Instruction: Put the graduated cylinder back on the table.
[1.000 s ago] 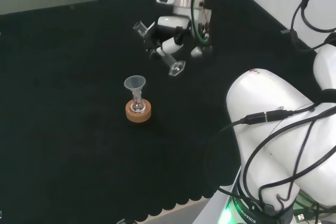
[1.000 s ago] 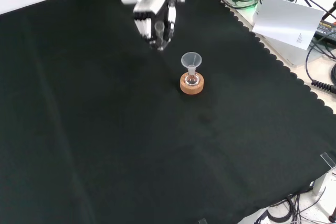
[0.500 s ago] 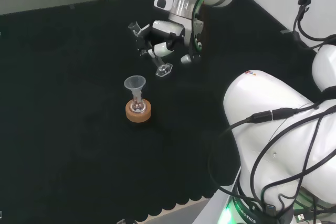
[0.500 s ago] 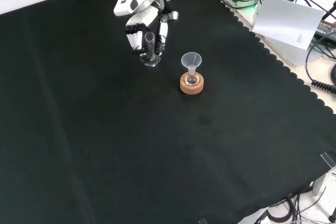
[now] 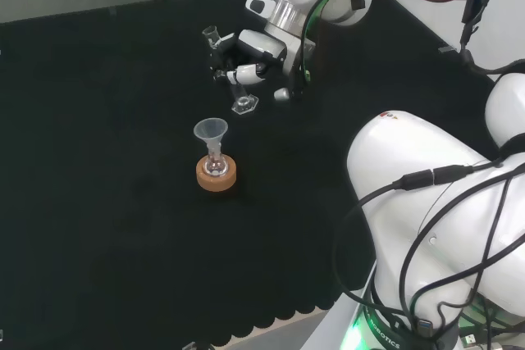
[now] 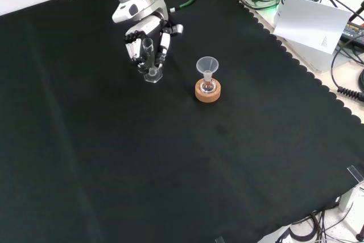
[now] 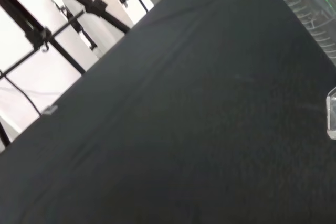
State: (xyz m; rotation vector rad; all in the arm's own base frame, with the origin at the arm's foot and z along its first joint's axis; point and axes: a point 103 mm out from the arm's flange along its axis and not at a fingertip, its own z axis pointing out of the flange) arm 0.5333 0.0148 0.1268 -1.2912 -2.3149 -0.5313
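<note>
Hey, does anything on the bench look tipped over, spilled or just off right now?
Only one thing: the clear graduated cylinder leans at a slant in the black and white hand, not upright, its foot well above the black cloth. The clear funnel stands straight in the small flask on the cork ring. No spill shows.

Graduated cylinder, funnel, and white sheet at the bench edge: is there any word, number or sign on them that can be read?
Graduated cylinder, held in the hand: no marks legible.
Funnel: no text.
White sheet: a small printed patch, too small to read.
Nothing can be quoted.
</note>
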